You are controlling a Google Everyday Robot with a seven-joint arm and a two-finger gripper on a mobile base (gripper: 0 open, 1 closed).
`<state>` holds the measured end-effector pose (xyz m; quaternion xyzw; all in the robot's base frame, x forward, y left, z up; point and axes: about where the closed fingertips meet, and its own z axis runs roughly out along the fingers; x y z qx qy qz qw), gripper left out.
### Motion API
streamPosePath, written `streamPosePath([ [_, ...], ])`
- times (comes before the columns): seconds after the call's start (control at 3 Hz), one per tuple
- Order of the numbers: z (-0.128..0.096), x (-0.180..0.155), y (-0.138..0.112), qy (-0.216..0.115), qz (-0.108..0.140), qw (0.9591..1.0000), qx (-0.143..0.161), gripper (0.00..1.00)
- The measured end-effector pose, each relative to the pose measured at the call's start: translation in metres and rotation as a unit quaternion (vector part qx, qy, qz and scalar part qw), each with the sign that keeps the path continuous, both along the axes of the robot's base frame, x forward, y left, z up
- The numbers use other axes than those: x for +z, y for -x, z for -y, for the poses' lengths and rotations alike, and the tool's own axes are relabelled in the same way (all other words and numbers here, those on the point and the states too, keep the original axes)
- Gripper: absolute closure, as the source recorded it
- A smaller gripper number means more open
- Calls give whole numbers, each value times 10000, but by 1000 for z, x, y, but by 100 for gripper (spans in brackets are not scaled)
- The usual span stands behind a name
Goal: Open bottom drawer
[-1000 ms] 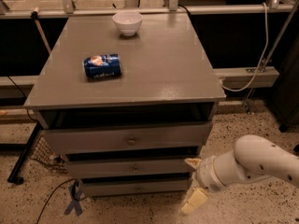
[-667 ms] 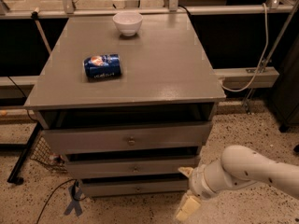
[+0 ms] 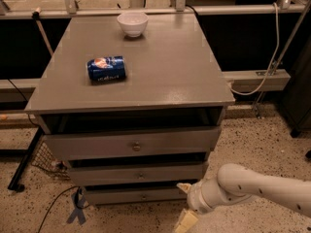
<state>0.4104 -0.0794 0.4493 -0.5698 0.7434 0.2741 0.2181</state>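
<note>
this looks like a robot lab or test bay, not a home. the floor [image 3: 252,144] is speckled terrazzo, bare metal rails [image 3: 252,79] and posts fence the area, and loose cables [image 3: 275,42] hang behind. a plain grey drawer cabinet [image 3: 160,81] stands by itself, with a soda can [image 3: 106,68] and a white bowl [image 3: 132,23] on top. blue tape [image 3: 77,212] marks the floor. the gripper [image 3: 184,205], fingers spread, hangs low by the right end of the bottom drawer [image 3: 141,196].

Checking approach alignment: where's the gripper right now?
Low in the camera view, right of centre: the gripper sits by the right end of the bottom drawer, jaws open, right of its knob.
</note>
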Motion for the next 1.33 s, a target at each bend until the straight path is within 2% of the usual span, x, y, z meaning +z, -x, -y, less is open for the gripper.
streamPosePath([
  [0.33, 0, 0, 0, 0, 0, 10000, 0, 0],
  [0.67, -4, -29, 5, 77, -147, 9998, 131, 0],
  [1.0, -3, -68, 5, 85, -206, 9995, 231, 0],
  [1.33, -14, -136, -6, 9, -113, 9997, 219, 0],
])
